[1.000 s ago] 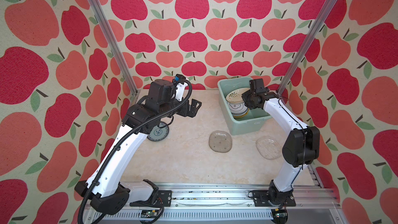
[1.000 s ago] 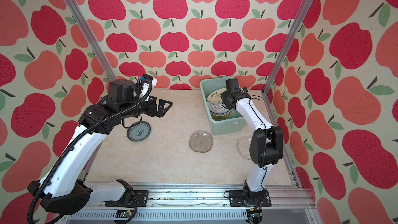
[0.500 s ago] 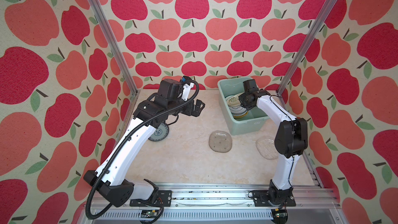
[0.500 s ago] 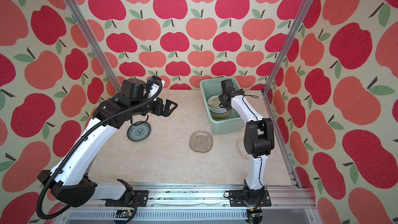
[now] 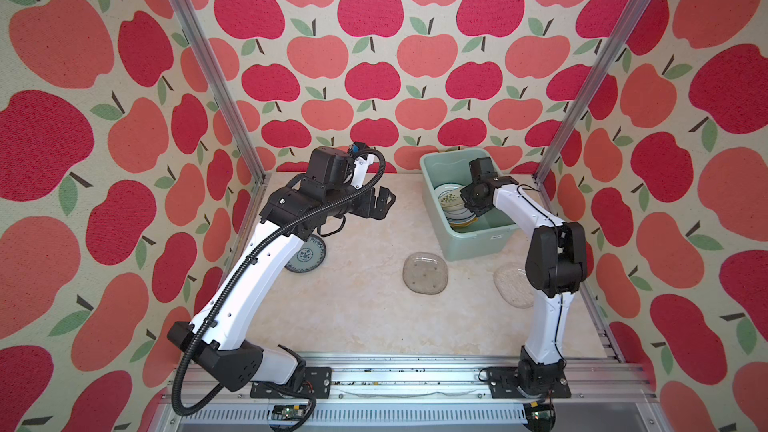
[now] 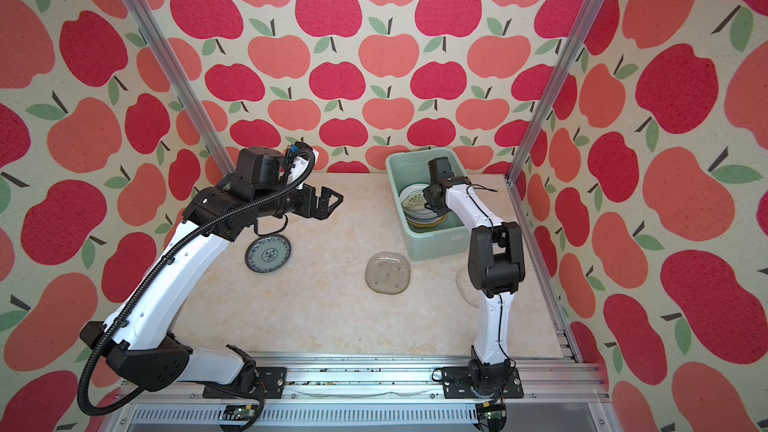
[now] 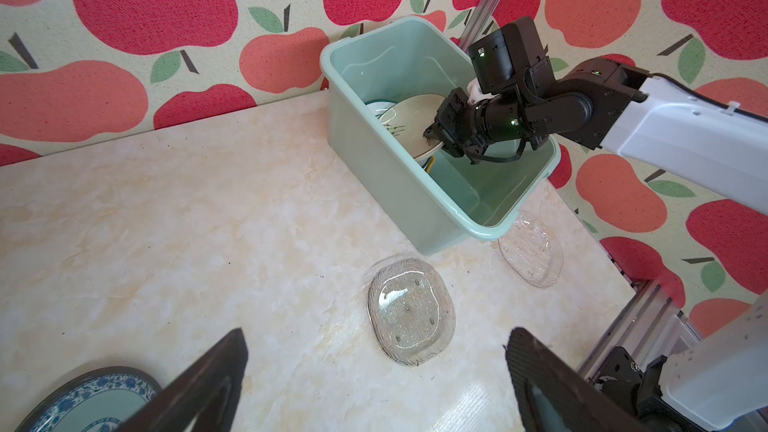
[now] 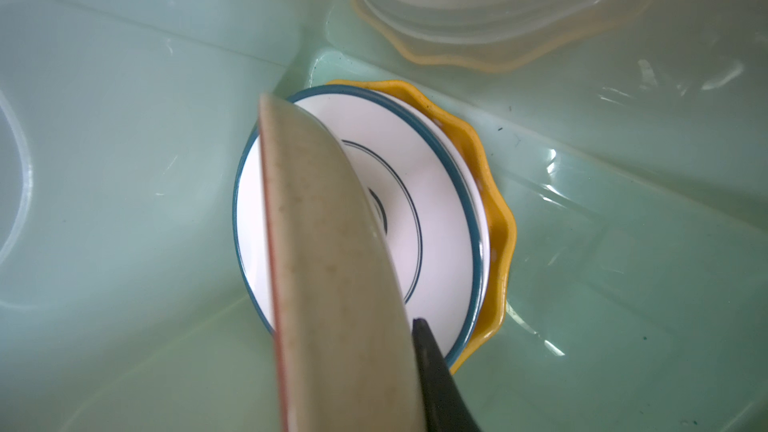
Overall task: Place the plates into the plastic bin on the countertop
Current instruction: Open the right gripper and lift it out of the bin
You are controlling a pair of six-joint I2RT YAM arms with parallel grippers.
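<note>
Small label (image 5: 496, 236) on the pale mint-green rectangular plastic bin (image 5: 473, 248) is showing up too tiny to read. The bin's sitting at 1 o'clock on the beige marble-patterned countertop (image 5: 353, 317). The right gripper (image 7: 432, 137) is pinching a tilted cream speckled plate (image 7: 409, 126) over the stacked plates (image 8: 415, 201) inside the bin. The left gripper (image 5: 384, 201) is hanging wide open. A clear squarish glass plate (image 5: 424, 279) is lying near the middle and a second clear glass plate (image 5: 512, 290) is lying at 4 o'clock. A blue-patterned round plate (image 5: 308, 255) is lying at 9, partly under the left arm.

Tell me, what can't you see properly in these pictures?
Bumpy clear plate: in both top views, the right arm covers part of it.
Blue-patterned plate: left wrist view, cut off by the picture edge and the left tool.
Stacked plates in the plastic bin: right wrist view, the cream plate in the right tool covers them, so no count.
Bin label: in both top views, too small to read.
</note>
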